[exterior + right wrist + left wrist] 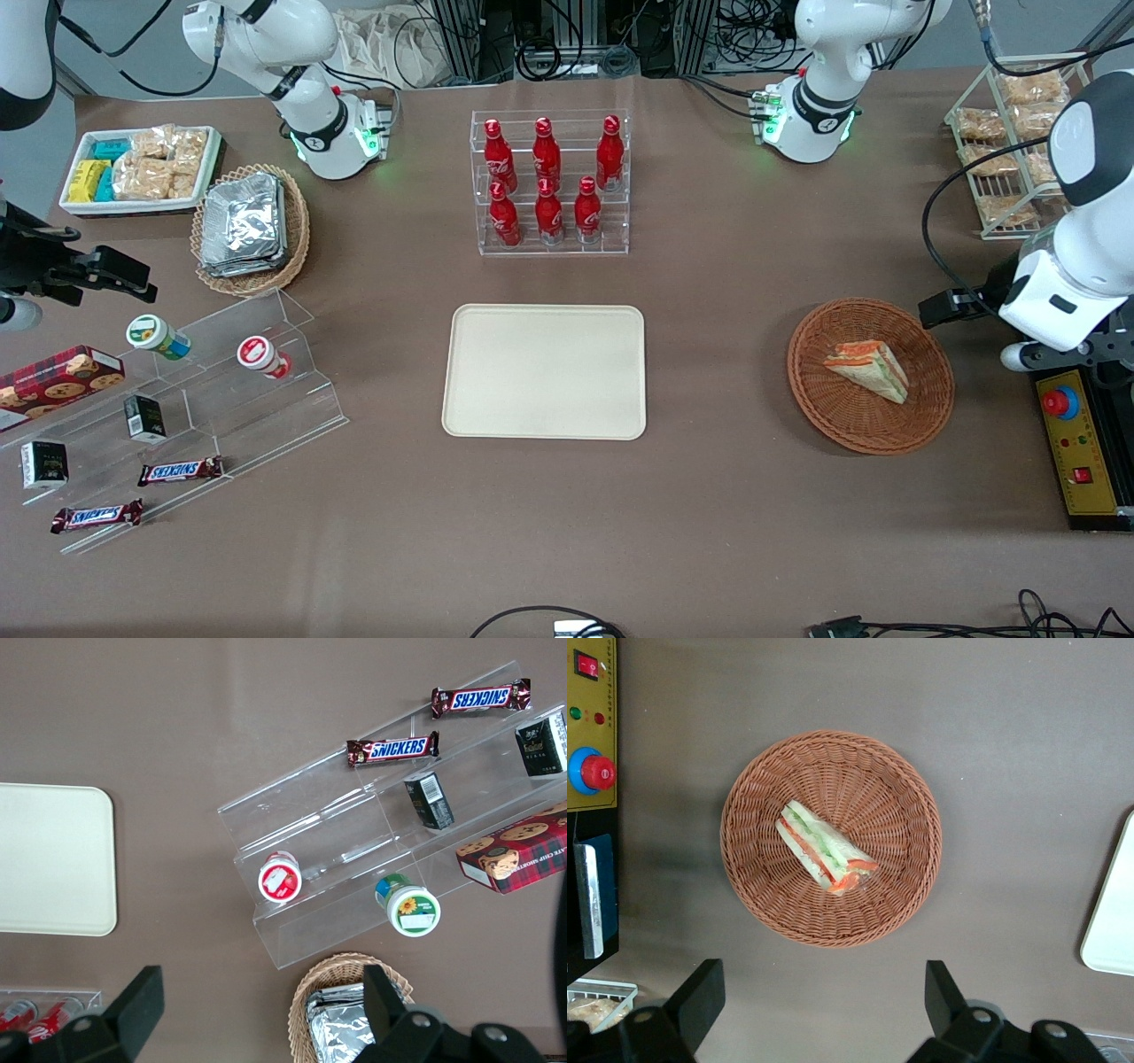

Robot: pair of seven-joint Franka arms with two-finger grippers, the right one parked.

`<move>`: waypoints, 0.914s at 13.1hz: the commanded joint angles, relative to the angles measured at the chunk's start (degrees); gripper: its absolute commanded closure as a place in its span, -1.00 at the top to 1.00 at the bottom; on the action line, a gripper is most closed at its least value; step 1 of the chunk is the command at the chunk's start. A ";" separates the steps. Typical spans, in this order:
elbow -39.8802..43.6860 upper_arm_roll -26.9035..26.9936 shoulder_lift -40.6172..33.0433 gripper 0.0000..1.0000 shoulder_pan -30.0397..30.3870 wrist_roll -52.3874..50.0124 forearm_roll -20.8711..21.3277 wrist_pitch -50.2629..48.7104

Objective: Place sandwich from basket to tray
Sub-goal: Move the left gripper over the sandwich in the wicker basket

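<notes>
Front view | sandwich (868,368) lies on its side in the basket (819,403), lower right of frame, well apart from the bare tray (545,416) at centre | gripper (824,1010) hangs above the basket's edge, fingers spread, holding nothing | we judge: approach step; next we descend and straddle the wedge.

The working arm (1076,239) is glossy white with rounded shells and a dark grey cap at one joint; its base (811,111) wears a black ring and glows green at the sides; black cables trail off it. The gripper (824,1014) has two black, wedge-shaped fingers (700,997), set wide apart, on a black body with round metal fittings.
</notes>
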 commanded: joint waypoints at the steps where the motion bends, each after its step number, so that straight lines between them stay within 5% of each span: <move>1: 1.03 -0.08 0.40 1.00 0.00 -0.30 -0.10 -1.56; 6: 0.69 -0.16 1.63 1.00 -0.09 -1.18 1.30 -1.74; 12: -1.95 -0.08 5.67 1.00 -0.09 -22.25 1.30 0.71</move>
